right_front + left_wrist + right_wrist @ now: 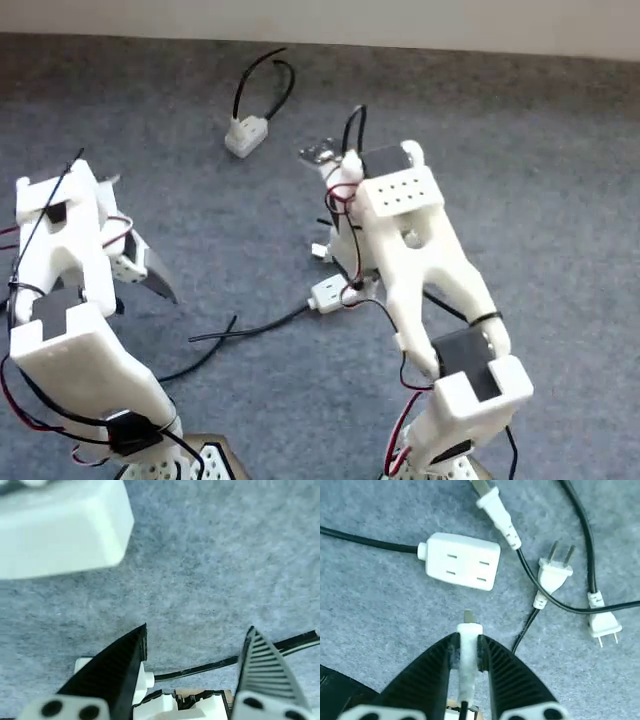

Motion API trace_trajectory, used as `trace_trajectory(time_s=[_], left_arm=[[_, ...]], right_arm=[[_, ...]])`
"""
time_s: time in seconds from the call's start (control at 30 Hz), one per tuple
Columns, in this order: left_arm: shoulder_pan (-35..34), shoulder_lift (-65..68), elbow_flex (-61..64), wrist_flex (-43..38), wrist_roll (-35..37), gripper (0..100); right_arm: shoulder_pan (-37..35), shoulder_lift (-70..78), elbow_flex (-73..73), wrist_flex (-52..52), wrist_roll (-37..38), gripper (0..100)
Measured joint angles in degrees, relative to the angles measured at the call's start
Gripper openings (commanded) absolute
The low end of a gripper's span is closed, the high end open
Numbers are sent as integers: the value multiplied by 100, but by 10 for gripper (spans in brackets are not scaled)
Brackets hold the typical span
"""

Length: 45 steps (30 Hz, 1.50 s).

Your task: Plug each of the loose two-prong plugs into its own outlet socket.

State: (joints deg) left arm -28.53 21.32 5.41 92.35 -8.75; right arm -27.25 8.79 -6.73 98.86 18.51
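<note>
My right gripper (469, 639) is shut on a white two-prong plug (469, 628), prongs aimed at a white outlet block (462, 561) a short way ahead, not touching it. That block (327, 295) lies under the right arm (405, 225). Three loose white plugs lie beside it: one (497, 510) near the block's corner, one (554, 572) with its prongs up, one (603, 625) farther off. A second outlet block (247, 135) sits at the back. My left gripper (150, 268) hangs open over a white outlet block and its black cable, and its fingers (125, 660) hold nothing.
Black cables (580, 535) cross the grey carpet around the plugs, and one cable (240, 328) trails from the near outlet block toward the left arm. A black cable (225, 664) runs close below the left fingers. A cable loop (262, 85) rises behind the far block.
</note>
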Motion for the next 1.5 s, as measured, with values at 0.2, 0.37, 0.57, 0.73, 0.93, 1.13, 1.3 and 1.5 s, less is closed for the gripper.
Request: trace_trajectory(time_s=[0.2,0.37,0.57,0.73,0.93,1.13,1.3,1.5], left_arm=[[9,0,703,-624,0,306],[70,-105,985,-923,0,306],[70,-114,985,-941,0,306],[70,-114,985,-941,0,306],[79,-114,985,-941,0,306],[79,-114,985,-941,0,306],[79,-114,985,-941,0,306],[79,-114,985,-941,0,306]], right_arm=[[-457,510,-352,0,88,6],[-484,932,-352,0,88,6],[-422,932,-870,0,88,6],[-299,1055,-1046,0,396,6],[-18,1442,-1064,0,484,6],[105,1459,-1064,0,484,6],[105,1459,-1064,0,484,6],[105,1459,-1064,0,756,6]])
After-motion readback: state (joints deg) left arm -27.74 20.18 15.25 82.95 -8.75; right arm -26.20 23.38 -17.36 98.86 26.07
